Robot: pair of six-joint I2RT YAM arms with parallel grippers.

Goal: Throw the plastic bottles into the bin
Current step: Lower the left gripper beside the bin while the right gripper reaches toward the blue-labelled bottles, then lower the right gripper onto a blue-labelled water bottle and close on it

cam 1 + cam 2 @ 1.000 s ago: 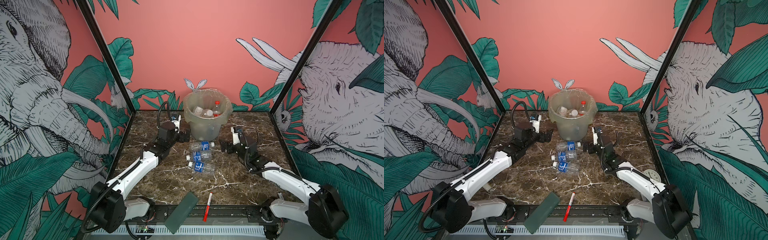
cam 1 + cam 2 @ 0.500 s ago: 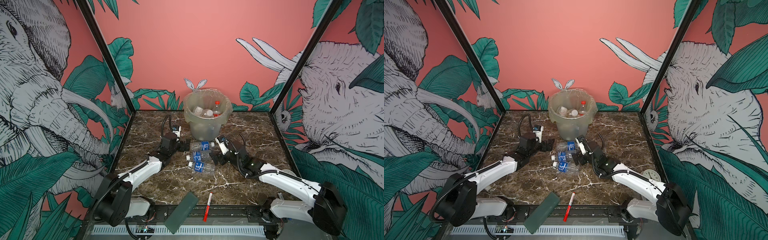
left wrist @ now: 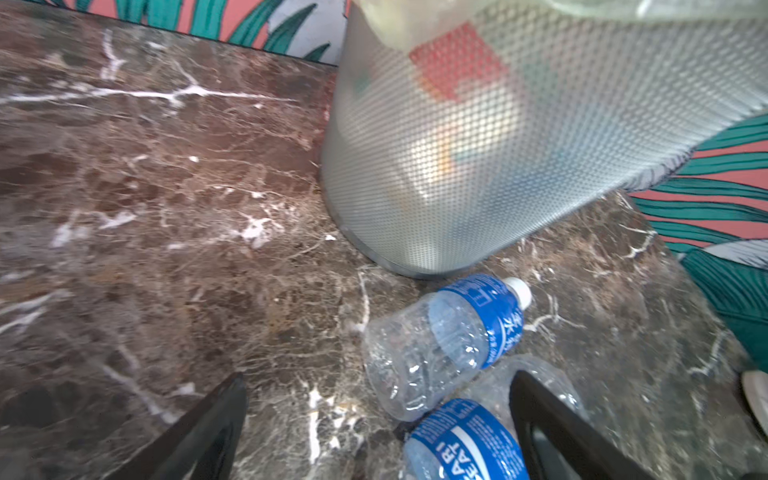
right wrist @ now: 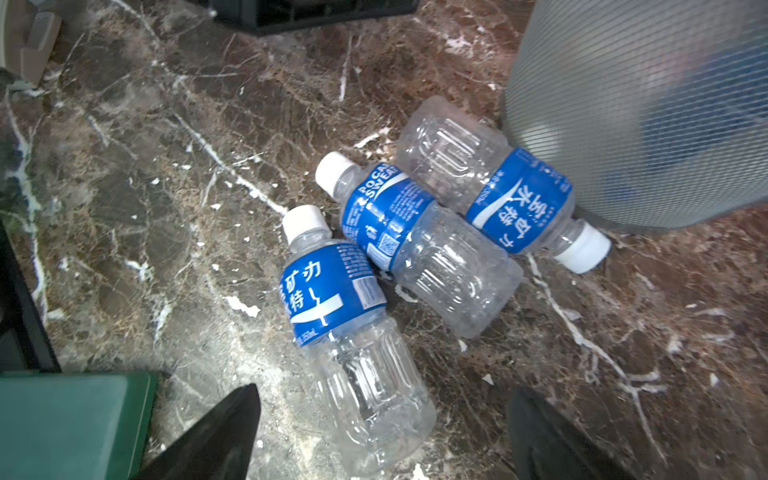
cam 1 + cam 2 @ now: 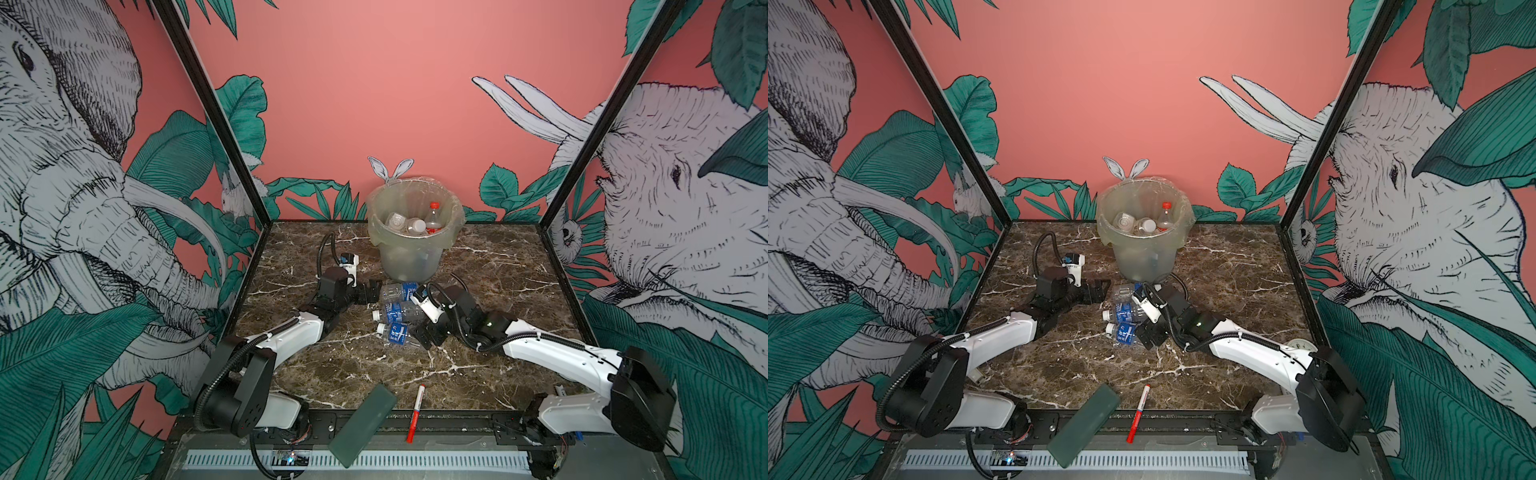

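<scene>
Three clear plastic bottles with blue labels and white caps lie side by side on the marble table in front of the bin (image 5: 376,226) (image 5: 1106,226). They are a far bottle (image 5: 397,291) (image 3: 449,340), a middle one (image 5: 399,312) (image 4: 415,241) and a near one (image 5: 399,334) (image 4: 345,316). Several more bottles show inside the bin. My left gripper (image 5: 374,291) (image 3: 378,376) is open, low beside the far bottle's base. My right gripper (image 5: 424,336) (image 4: 382,390) is open, its jaws above the near bottle's base without touching it.
A flat dark green slab (image 5: 363,424) (image 4: 70,424) and a red-and-white marker pen (image 5: 417,411) lie at the table's front edge. The bin's wall (image 3: 498,145) (image 4: 644,104) stands close behind the bottles. Patterned walls enclose the table on three sides.
The right gripper came from beside the bin, forward and left, to the near bottle's base. The left gripper dropped. The bottles have not moved.
</scene>
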